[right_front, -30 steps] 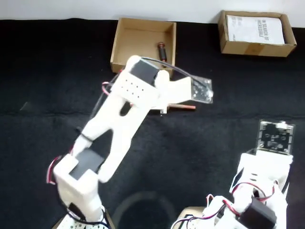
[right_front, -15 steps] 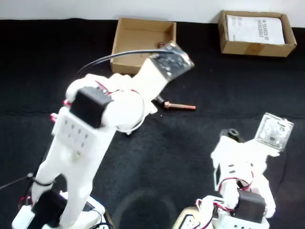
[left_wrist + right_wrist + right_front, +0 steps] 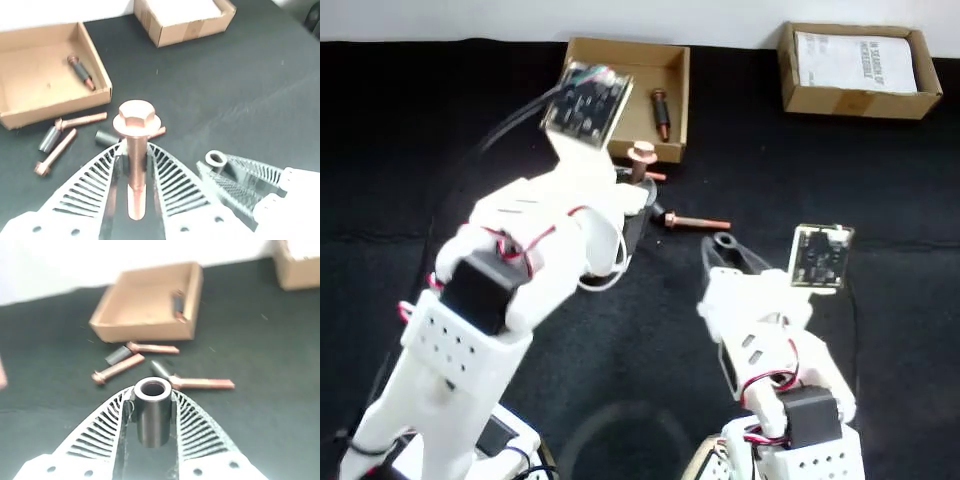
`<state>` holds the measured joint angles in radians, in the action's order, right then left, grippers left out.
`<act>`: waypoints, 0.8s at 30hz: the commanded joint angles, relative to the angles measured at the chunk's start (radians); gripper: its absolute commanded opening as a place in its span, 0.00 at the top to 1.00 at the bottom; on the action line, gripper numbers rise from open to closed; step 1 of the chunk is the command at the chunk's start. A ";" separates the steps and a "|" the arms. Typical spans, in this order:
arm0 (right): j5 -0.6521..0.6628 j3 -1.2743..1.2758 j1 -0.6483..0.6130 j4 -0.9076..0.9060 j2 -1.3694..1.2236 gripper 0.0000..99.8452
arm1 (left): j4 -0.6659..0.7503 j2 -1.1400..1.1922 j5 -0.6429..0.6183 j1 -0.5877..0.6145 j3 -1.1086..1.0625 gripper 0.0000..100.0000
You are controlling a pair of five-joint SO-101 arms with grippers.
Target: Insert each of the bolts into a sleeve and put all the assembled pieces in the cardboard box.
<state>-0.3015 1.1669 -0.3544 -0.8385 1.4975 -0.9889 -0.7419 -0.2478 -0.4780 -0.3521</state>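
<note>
Black table (image 3: pixel 880 200), my left gripper (image 3: pixel 135 152) pinching a copper bolt (image 3: pixel 136 117) head-up, my right gripper (image 3: pixel 153 402) clamped on a steel sleeve (image 3: pixel 152 422), one assembled piece (image 3: pixel 660 113) inside the cardboard box (image 3: pixel 595 92), loose bolts (image 3: pixel 698 223) beside it.

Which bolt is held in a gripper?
The bolt in the left gripper, standing head-up. The loose bolts lie flat on the table; a sleeved one lies in the cardboard box.

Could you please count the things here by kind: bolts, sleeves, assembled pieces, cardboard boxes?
Loose bolts: 4 (one in left gripper)
Loose sleeves: 3 (one in right gripper)
Assembled pieces: 1
Cardboard boxes: 2
Total: 10
</note>
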 commanded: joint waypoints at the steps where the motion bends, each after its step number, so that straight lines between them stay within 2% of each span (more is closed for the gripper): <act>1: 0.000 0.005 -0.036 0.102 0.007 0.99 | 0.224 -0.160 -0.008 -0.007 -0.248 0.99; 6: 0.002 0.038 -0.039 0.148 0.070 0.99 | 0.491 -0.340 -0.008 -0.007 -0.530 0.99; 9: 0.094 0.127 -0.085 0.145 0.157 0.99 | 0.591 -0.414 -0.008 -0.007 -0.627 0.99; 13: 0.153 0.274 -0.117 0.145 0.337 0.99 | 0.611 -0.461 -0.008 -0.008 -0.650 0.99; 16: 0.153 0.312 -0.116 0.143 0.334 0.99 | 0.609 -0.496 -0.006 -0.018 -0.644 0.99; 21: 0.155 0.325 -0.130 0.148 0.334 0.99 | 0.609 -0.530 0.141 -0.093 -0.642 0.99; 24: 0.155 0.340 -0.134 0.148 0.335 0.99 | 0.609 -0.526 0.161 -0.108 -0.644 0.99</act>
<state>-0.1603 1.5044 -0.4818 -0.7081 1.8151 -0.4043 -1.2513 -0.1112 -0.5654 -1.0073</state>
